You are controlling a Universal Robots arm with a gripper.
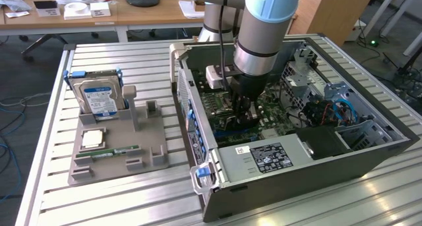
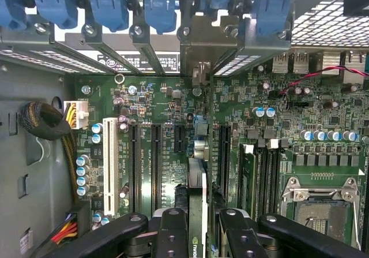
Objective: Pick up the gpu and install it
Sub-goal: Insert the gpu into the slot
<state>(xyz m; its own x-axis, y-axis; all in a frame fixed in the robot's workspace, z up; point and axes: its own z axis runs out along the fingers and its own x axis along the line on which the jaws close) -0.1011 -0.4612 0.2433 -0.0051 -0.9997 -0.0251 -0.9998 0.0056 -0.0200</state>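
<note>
The black end effector [image 1: 242,118] reaches down inside the open grey computer case [image 1: 369,152] that lies on its side on the slatted aluminium desk [image 1: 132,196]. In the wrist view its fingers [image 2: 173,235] are closed on the thin black-faced gpu card [image 2: 196,212], which stands edge-on between them, directly above the green motherboard [image 2: 288,125]. The card's pale metal edge bracket [image 2: 200,50] sits up against the row of rear slot openings, beside the blue plastic retaining clips [image 2: 158,7]. The card runs between the long black expansion slots [image 2: 155,160], in line with one of them; whether it is fully seated cannot be told. On the exterior view's left, a grey moulded parts holder [image 1: 142,142] rests on the desk, well apart from the case, carrying an upright silver hard drive with a blue label [image 1: 100,100] and a slim green RAM stick [image 1: 108,152] lying flat.
</note>
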